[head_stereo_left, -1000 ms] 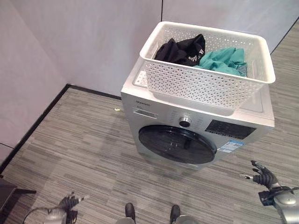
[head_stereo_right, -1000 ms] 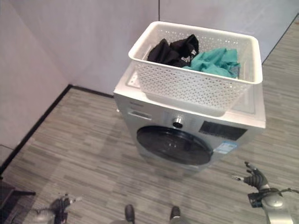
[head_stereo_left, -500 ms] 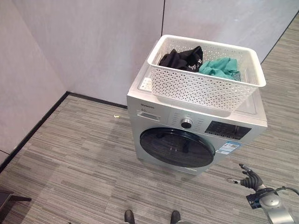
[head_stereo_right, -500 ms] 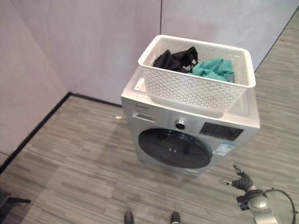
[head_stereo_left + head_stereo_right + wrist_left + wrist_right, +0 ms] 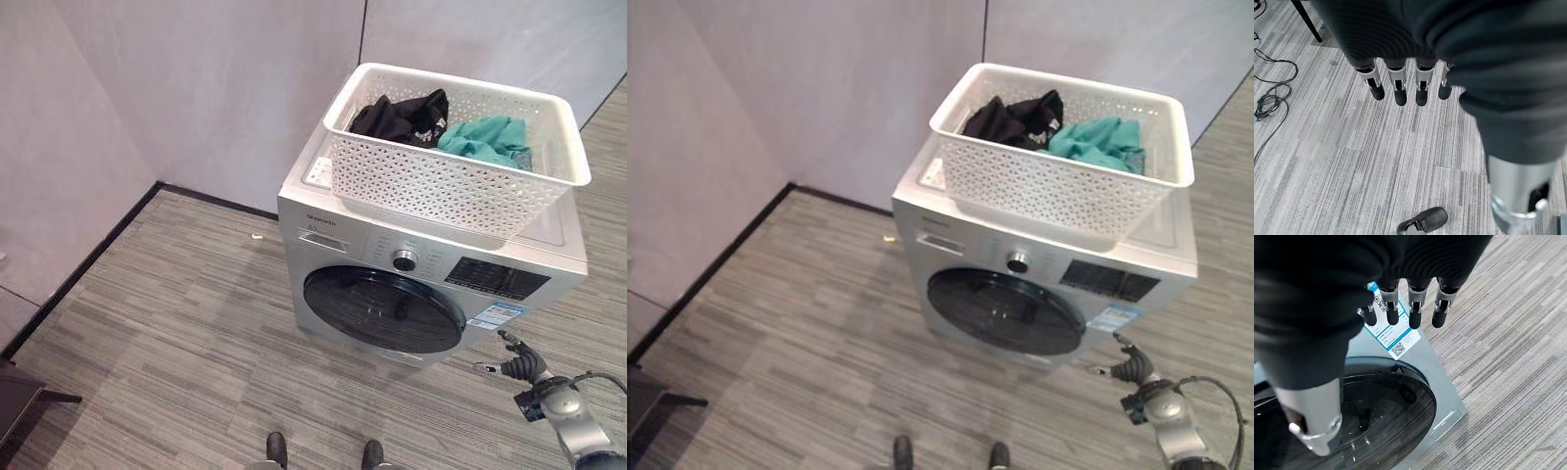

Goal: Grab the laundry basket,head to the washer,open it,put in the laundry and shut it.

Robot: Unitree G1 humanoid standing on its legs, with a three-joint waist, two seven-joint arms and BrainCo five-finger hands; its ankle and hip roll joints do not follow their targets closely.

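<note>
Your right hand (image 5: 521,364), fingers loose and empty, hangs just beside the washer (image 5: 431,294) door (image 5: 382,309); the basket (image 5: 456,147) sits above. Swing carelessly and you'll miss the door's edge.

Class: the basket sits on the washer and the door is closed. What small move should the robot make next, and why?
Probably bring the right hand up to the door: it is closed, that hand is open and close beside its lower right edge, and the basket with laundry waits on the washer.
</note>
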